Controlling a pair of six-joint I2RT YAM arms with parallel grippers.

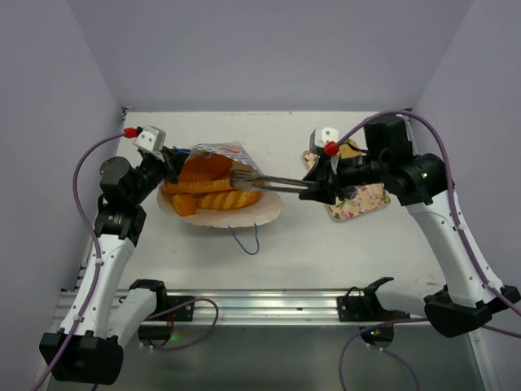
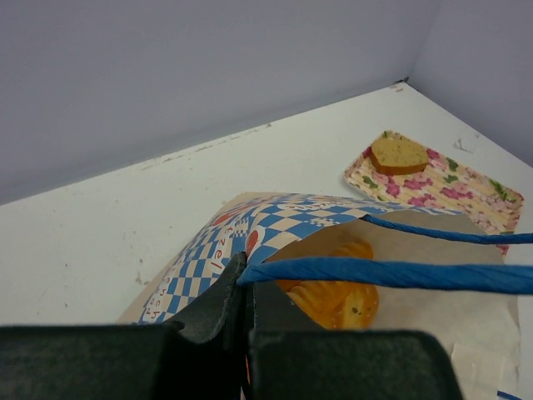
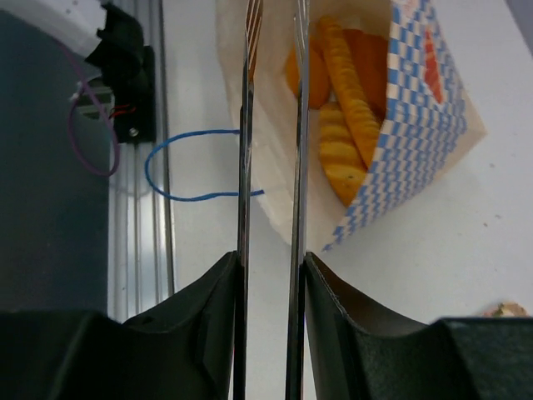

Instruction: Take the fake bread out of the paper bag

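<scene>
The paper bag [image 1: 244,213] lies on its side with its mouth held open. Several glossy orange fake bread loaves [image 1: 213,186] lie inside. My left gripper [image 1: 173,159] is shut on the bag's blue cord handle [image 2: 375,273] and pulls it taut. My right gripper [image 1: 313,186] holds metal tongs [image 1: 273,181], whose tips reach into the bag mouth over the loaves. In the right wrist view the tongs' two arms [image 3: 245,125] stand apart in front of the ridged loaves [image 3: 346,108]. The right gripper [image 3: 271,262] grips them at their base.
A pink floral tray [image 1: 362,199] lies at the right behind my right gripper, with a tan bread piece [image 2: 398,154] on it. The bag's other blue handle loop [image 1: 244,240] lies toward the near edge. A metal rail [image 1: 269,303] runs along the front.
</scene>
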